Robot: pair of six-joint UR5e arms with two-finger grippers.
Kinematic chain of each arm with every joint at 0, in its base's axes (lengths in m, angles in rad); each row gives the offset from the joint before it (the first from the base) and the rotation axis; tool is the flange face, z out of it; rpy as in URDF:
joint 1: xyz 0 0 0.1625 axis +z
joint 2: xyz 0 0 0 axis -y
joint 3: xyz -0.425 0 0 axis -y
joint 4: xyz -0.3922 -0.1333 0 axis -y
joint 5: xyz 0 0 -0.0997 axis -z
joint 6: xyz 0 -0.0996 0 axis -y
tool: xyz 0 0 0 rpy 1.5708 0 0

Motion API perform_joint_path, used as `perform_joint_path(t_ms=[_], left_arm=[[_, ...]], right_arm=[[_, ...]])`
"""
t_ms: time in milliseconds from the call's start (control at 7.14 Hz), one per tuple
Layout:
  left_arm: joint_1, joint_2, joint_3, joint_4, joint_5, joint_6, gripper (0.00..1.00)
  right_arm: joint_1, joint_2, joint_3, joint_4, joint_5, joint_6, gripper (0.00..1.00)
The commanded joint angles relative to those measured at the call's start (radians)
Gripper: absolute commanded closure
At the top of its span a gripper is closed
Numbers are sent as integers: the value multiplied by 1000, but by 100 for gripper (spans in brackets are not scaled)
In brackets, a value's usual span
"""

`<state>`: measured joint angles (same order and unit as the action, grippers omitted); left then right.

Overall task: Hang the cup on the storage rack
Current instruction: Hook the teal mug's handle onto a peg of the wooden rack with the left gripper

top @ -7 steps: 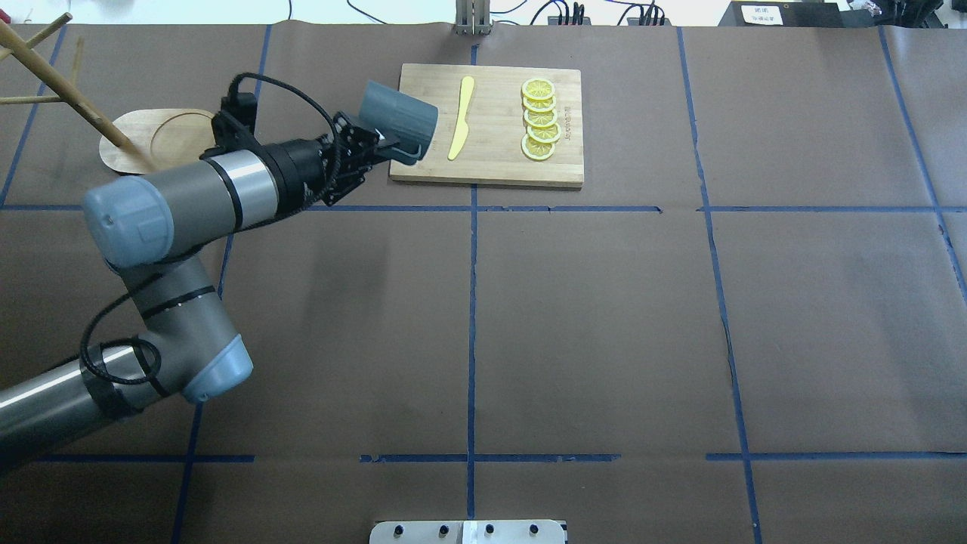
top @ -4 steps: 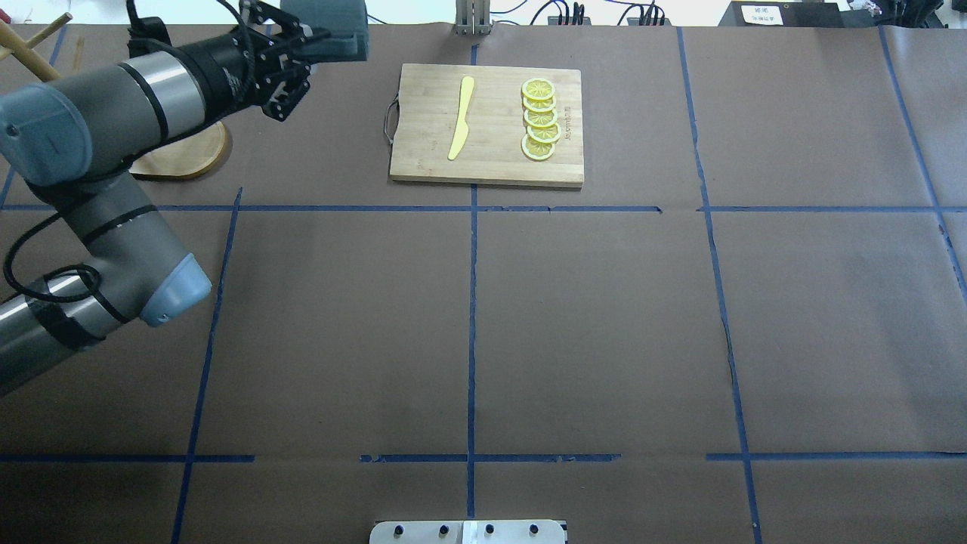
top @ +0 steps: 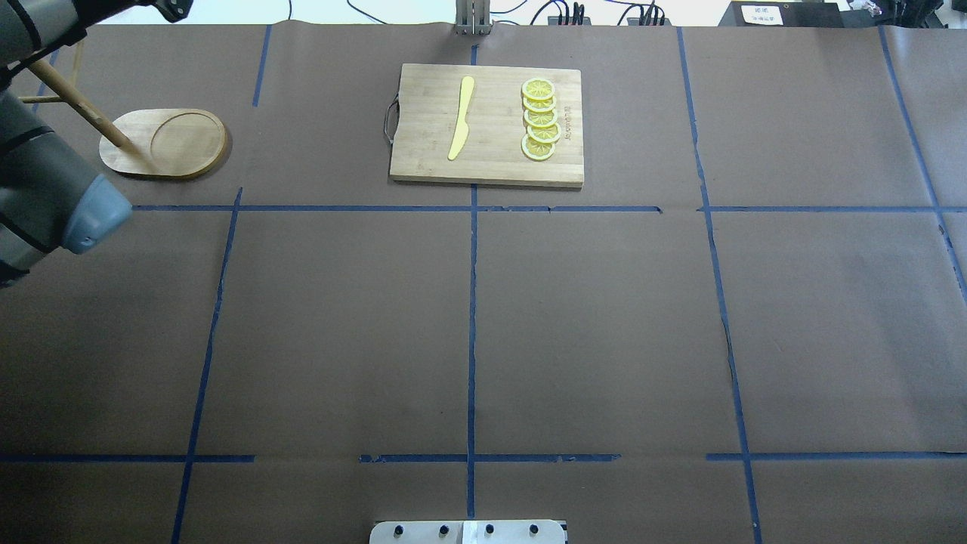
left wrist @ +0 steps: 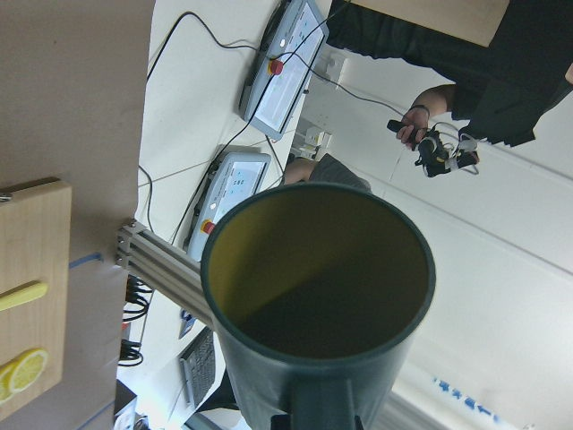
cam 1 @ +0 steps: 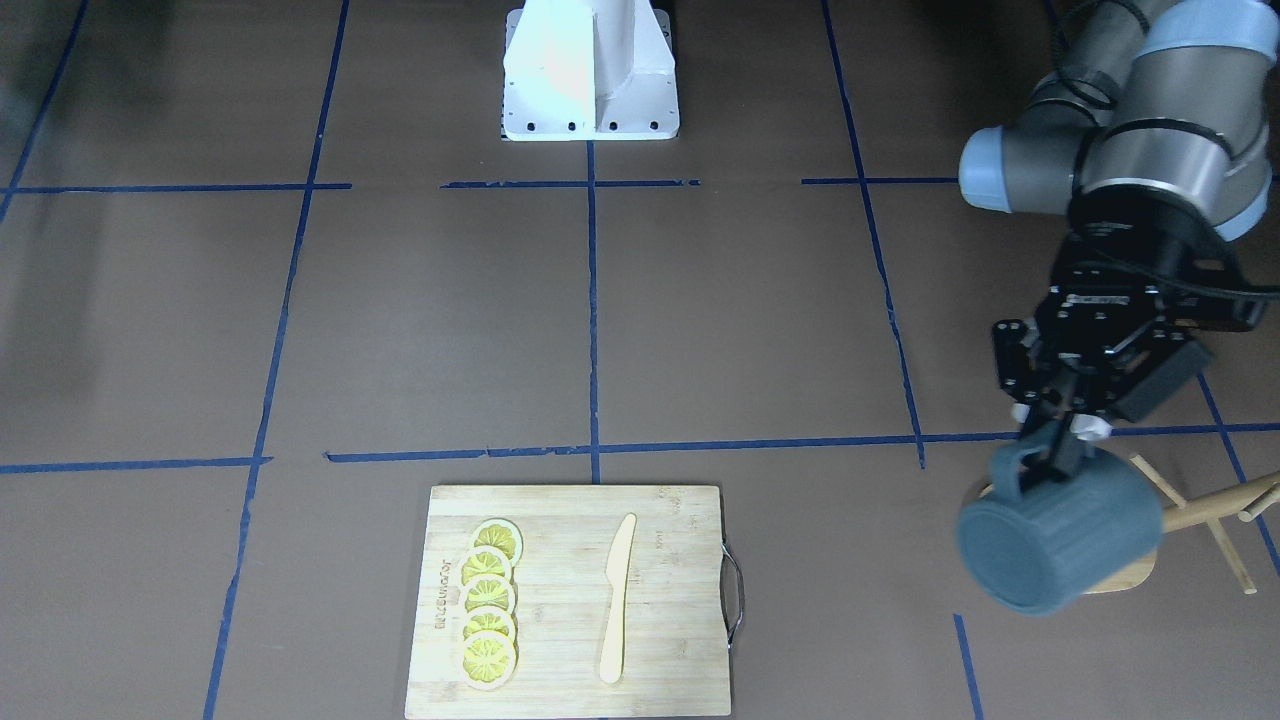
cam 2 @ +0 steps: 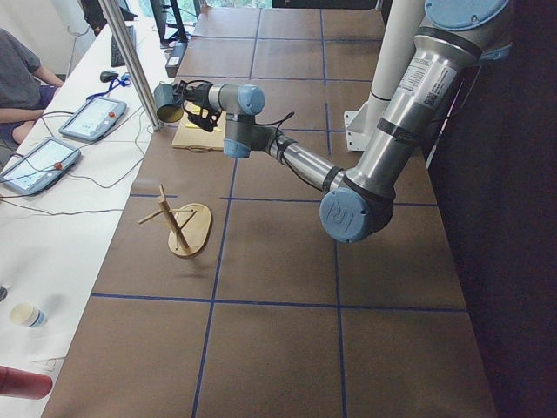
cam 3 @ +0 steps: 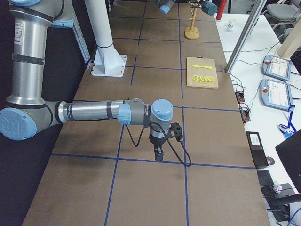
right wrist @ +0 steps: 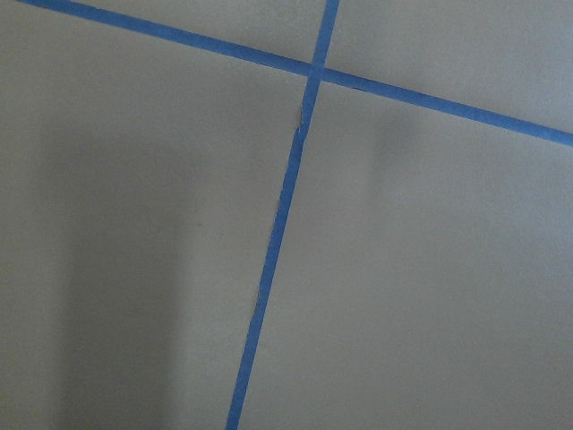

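left arm point(cam 1: 1150, 130) raised | left gripper point(cam 1: 1058, 442) clamps cup point(cam 1: 1060, 548) handle (cup sideways)

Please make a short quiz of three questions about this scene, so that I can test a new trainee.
1. True or false: the cup already hangs on the storage rack.
2. How many lemon slices lie on the cutting board?
3. The left gripper holds the cup by its: A) rim, B) handle, C) bottom.
Key: 1 false, the left gripper holds it in the air; 2 five; 3 B.
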<state>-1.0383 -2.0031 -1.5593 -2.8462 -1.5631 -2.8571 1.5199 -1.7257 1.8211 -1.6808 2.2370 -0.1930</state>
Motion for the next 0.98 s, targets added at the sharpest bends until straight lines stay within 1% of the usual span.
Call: perform_joint_path(t_ms=[0, 280, 420, 840], left_arm=[[-60, 62, 34, -121, 0, -114, 98], [-62, 90, 131, -305, -3, -119, 99], [-65, 92, 193, -362, -2, -120, 99], [-86, 98, 269, -364, -3, -120, 99]], right_arm=[[0, 0, 1, 1, 1, 1, 0], [0, 0, 1, 1, 1, 1, 0], [0, 0, 1, 3, 1, 1, 0], [0, 0, 4, 3, 1, 0, 0]])
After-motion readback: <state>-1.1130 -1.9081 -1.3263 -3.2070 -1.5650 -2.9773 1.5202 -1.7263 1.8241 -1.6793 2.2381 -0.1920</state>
